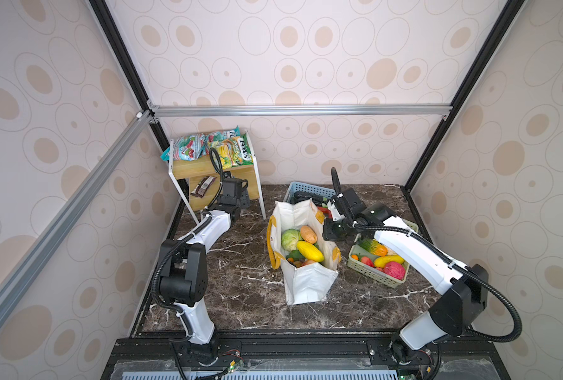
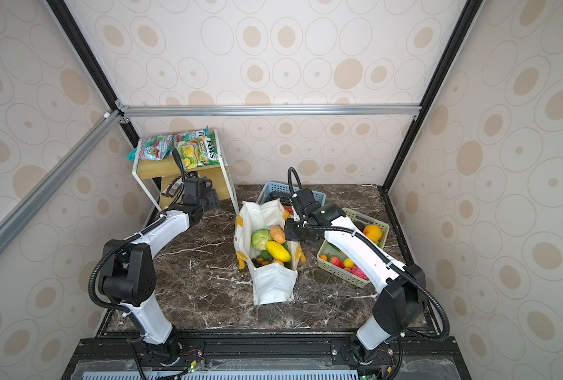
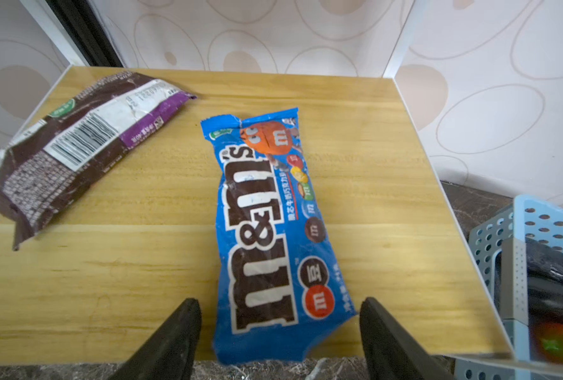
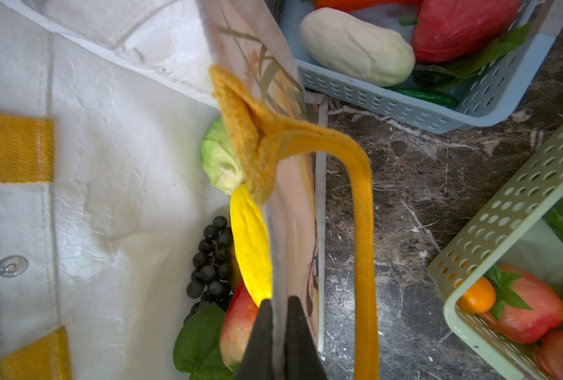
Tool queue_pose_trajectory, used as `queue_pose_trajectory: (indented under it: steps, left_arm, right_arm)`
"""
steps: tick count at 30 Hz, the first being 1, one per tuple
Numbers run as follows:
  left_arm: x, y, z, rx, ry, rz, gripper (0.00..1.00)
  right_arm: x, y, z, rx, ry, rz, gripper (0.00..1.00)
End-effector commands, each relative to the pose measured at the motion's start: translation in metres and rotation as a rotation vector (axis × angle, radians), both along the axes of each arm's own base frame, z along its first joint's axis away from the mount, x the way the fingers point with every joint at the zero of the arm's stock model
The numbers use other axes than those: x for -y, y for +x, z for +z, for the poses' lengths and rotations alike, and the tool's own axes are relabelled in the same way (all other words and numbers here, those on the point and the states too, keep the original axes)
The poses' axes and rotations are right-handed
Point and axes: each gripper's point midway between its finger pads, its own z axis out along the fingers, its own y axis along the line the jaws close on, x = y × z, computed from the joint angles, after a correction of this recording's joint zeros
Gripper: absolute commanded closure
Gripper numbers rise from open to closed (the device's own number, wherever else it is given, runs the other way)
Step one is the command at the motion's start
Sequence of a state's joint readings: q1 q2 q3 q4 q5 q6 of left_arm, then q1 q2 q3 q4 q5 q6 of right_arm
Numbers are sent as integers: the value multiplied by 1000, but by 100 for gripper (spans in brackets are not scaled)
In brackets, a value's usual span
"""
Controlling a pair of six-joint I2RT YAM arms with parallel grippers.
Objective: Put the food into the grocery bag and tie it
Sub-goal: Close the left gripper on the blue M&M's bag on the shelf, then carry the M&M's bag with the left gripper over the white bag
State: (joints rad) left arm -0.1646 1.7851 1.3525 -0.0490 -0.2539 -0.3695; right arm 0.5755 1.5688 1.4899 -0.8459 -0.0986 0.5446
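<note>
— Looking for the M&M's packet (image 3: 267, 230); where, relative to the grocery bag (image 1: 306, 283)?

— Well to the left of the bag and a little behind it; flat on the lower board of the wooden shelf (image 3: 125, 279); near a brown packet (image 3: 69, 154) on the same board, not touching it; bright snack bags (image 1: 214, 148) on the board above.

— And the left end effector (image 3: 280, 300)?

— Released; black fingers parted on either side of the packet's near end, nothing pinched; that end just past the board's front edge.

— Over at the bag's right wall, then?

— Right end effector (image 4: 280, 299) clenched on the grocery bag's rim; thin wall squeezed between the two fingers, just along from the sewn end of a yellow strap handle (image 4: 362, 230); strap looping down outside the wall.

— Inside the bag?

— Green cabbage (image 1: 290, 239), brown-orange round one (image 1: 308, 234) and long yellow fruit (image 1: 309, 251) on top; dark grapes (image 4: 212, 260) and a red-yellow fruit (image 4: 237, 316) lower down; mouth wide open, handles untied.

— Around the bag?

— Blue basket (image 1: 301, 189) just behind it; green basket (image 1: 372, 273) just to its right; more toy produce in both; bag itself standing on the dark marble tabletop (image 1: 240, 296).
</note>
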Motion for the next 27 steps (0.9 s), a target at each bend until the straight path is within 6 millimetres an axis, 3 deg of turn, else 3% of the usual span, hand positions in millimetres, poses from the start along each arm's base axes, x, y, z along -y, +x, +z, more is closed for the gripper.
queue_pose_trajectory:
  steps: [1,10,18,27]
  left_arm:
    - [-10,6,15,69,18,38,31]
    - [-14,-10,24,115,6,53,76]
    - [-8,-33,56,163,-37,7,92]
    - [10,-67,78,154,-106,-108,99]
  right_arm:
    - [-1,-3,-7,-28,8,-4,100]
    - [-3,-2,-10,-36,5,3,100]
    - [-3,2,-4,-17,5,-1,100]
    - [-6,8,-4,-15,3,-1,100]
